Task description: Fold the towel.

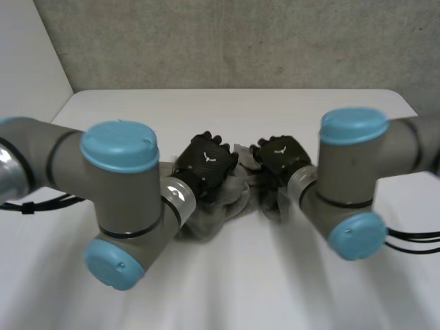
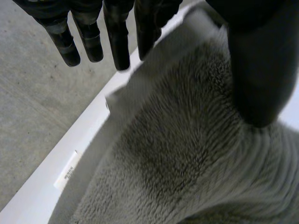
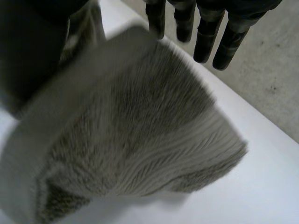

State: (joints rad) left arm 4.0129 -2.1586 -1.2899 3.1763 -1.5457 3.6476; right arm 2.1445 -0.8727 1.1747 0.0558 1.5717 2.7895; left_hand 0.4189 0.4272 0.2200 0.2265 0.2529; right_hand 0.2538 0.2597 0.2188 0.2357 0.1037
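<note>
Head view: the grey towel (image 1: 221, 206) sits bunched up in the middle of the white tabletop (image 1: 227, 110). The left hand (image 1: 206, 161) and the right hand (image 1: 280, 157) are side by side at its far edge. Each hand pinches the towel between its thumb and its straight fingers. By the right hand, the cloth is lifted off the tabletop.

There is one towel (image 1: 230, 199) and one counter (image 1: 240, 110). There are two arms, left arm (image 1: 103, 179) and right arm (image 1: 350, 172), and two hands, left hand (image 1: 205, 163) and right hand (image 1: 282, 157).
</note>
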